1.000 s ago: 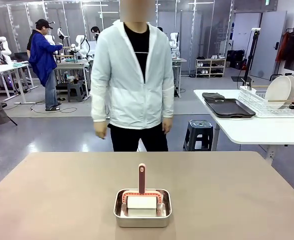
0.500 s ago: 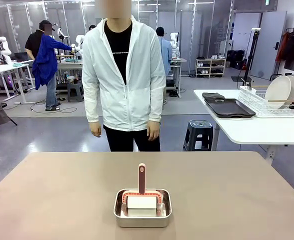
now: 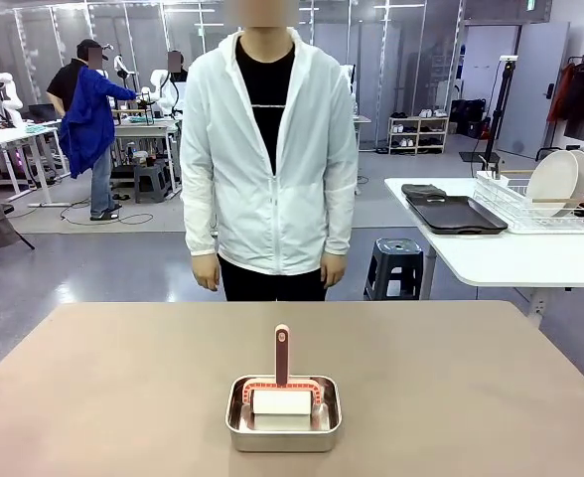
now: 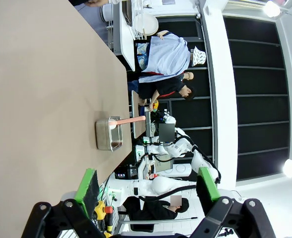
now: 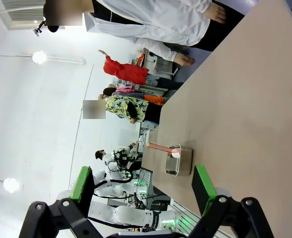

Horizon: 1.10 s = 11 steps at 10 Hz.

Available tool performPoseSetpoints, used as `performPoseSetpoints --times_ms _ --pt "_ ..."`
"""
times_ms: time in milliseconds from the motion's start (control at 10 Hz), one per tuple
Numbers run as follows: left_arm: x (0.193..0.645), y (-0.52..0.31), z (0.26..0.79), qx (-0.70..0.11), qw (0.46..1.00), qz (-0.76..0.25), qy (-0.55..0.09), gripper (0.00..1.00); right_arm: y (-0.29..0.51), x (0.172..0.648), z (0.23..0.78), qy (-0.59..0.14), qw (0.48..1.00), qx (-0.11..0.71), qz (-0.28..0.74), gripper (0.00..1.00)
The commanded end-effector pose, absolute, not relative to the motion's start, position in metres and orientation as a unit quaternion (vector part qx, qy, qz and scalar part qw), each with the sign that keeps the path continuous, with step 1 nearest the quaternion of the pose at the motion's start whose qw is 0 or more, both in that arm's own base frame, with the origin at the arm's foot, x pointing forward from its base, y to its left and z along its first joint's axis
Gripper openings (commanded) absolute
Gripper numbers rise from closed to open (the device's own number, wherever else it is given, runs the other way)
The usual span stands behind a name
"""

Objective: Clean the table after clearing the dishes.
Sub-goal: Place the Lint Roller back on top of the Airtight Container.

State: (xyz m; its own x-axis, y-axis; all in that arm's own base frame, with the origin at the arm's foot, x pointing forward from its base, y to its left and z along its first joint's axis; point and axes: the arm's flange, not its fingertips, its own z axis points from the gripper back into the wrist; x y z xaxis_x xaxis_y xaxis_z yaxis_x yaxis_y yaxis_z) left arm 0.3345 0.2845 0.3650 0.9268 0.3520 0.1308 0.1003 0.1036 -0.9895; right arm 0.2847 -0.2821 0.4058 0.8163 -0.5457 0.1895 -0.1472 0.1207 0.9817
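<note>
The taupe-brown table (image 3: 123, 378) carries a small steel pan (image 3: 283, 415) near its front middle, and a white cleaning pad with a coral handle (image 3: 282, 355) rests in it. The dishes (image 3: 555, 181), white plates, stand upright in a wire rack on the white side table at the right, with dark trays (image 3: 456, 214) lying beside the rack. My left gripper (image 4: 147, 184) hangs open above the table, far from the pan (image 4: 109, 134), and nothing sits between its green pads. My right gripper (image 5: 142, 186) is open too, with the pan (image 5: 178, 160) well ahead of it.
A person (image 3: 272, 149) in a white jacket stands at the table's far edge, both hands hanging at the sides. A dark stool (image 3: 396, 266) stands on the floor between the two tables. The white side table (image 3: 491, 256) is off to the right.
The person has stepped sideways and now stands squarely at the far edge with arms down. The pan and pad have not moved.
</note>
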Motion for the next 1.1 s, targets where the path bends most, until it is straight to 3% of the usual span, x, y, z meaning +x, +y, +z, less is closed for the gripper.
performPoseSetpoints --times_ms 0,1000 --pt "0.3285 0.2844 0.3676 -0.661 0.726 0.086 -0.168 1.00 -0.2830 0.2843 0.4086 -0.267 0.701 0.647 -0.135 1.00" --pt "0.3285 0.2844 0.3676 -0.661 0.726 0.086 -0.168 1.00 -0.2830 0.2843 0.4086 -0.267 0.701 0.647 -0.135 1.00"
